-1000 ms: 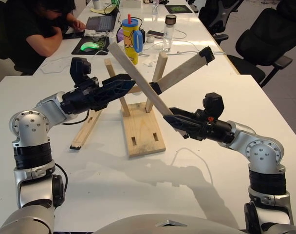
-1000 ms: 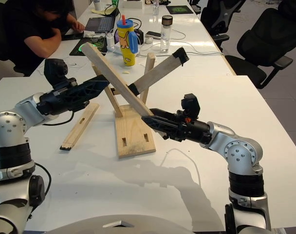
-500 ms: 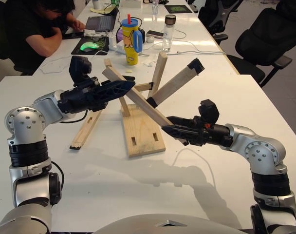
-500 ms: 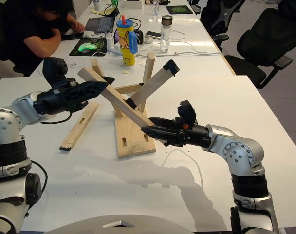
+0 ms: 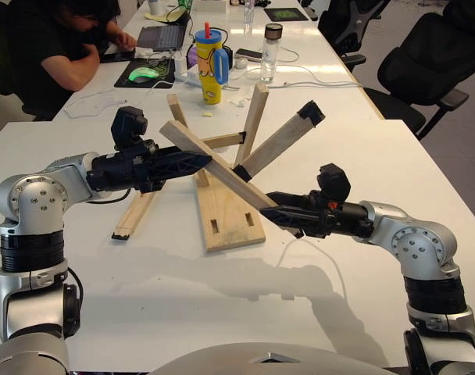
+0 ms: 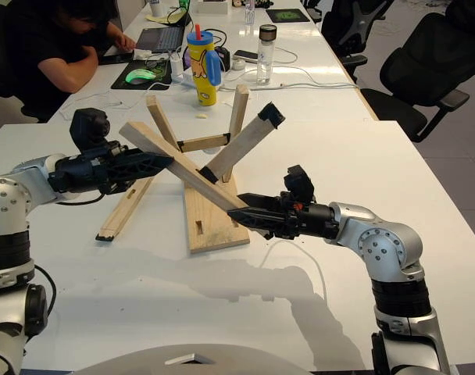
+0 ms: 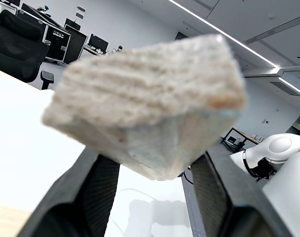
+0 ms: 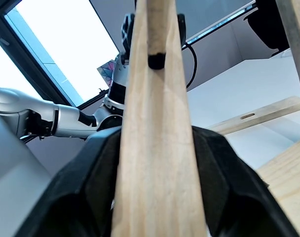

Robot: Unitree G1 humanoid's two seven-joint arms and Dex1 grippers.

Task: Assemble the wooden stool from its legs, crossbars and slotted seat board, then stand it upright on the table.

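A long wooden leg (image 5: 222, 168) hangs slanted above the seat board (image 5: 231, 225), held at both ends. My left gripper (image 5: 192, 162) is shut on its upper part; in the left wrist view the leg's cut end (image 7: 150, 113) sits between the fingers (image 7: 91, 197). My right gripper (image 5: 275, 200) is shut on its lower end (image 8: 155, 148). A crossbar with a dark tip (image 5: 288, 137) branches up from it at a dark joint. Two legs (image 5: 255, 109) joined by a crossbar (image 5: 222, 141) stand in the flat slotted board.
A loose leg (image 5: 136, 209) lies on the table left of the board. The thin shadow of a cable (image 5: 304, 244) curls near my right gripper. On the table behind stand a yellow cup (image 5: 210, 66), a bottle (image 5: 270, 51) and a laptop (image 5: 163, 35). Office chairs (image 5: 433, 70) stand at the right.
The held leg has dropped and now lies flatter, its upper end coming down from beside the yellow cup. Both grippers moved lower with it, and the branching crossbar sank too.
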